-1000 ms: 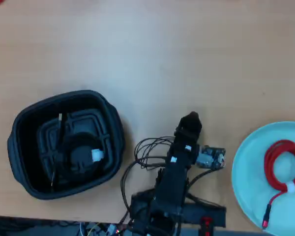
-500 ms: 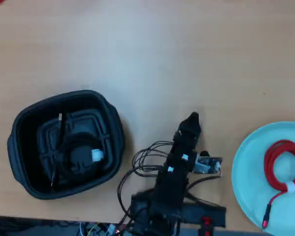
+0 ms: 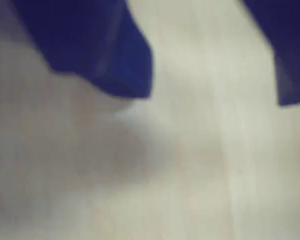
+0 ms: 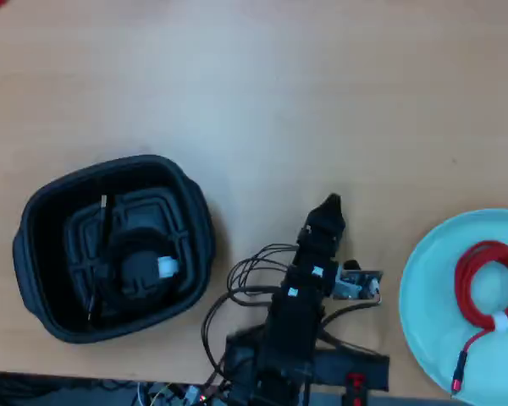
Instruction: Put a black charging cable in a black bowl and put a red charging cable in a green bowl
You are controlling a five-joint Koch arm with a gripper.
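While the gripper [image 3: 215, 100] hangs parted over bare table [image 4: 262, 85] | black charging cable [image 4: 140, 269] inside black bowl [image 4: 34, 211] | red charging cable [image 4: 484, 283] on green bowl [image 4: 423, 279]

— What's the bench [image 4: 262, 93] made of?
— Pale wood grain, smooth and matt.
— And the black bowl [image 4: 196, 222]?
— Matt plastic, ribbed floor. The green bowl [image 4: 423, 279], right of it in the overhead view, looks smooth with a faint sheen; the red charging cable [image 4: 483, 288] on it looks rubbery.
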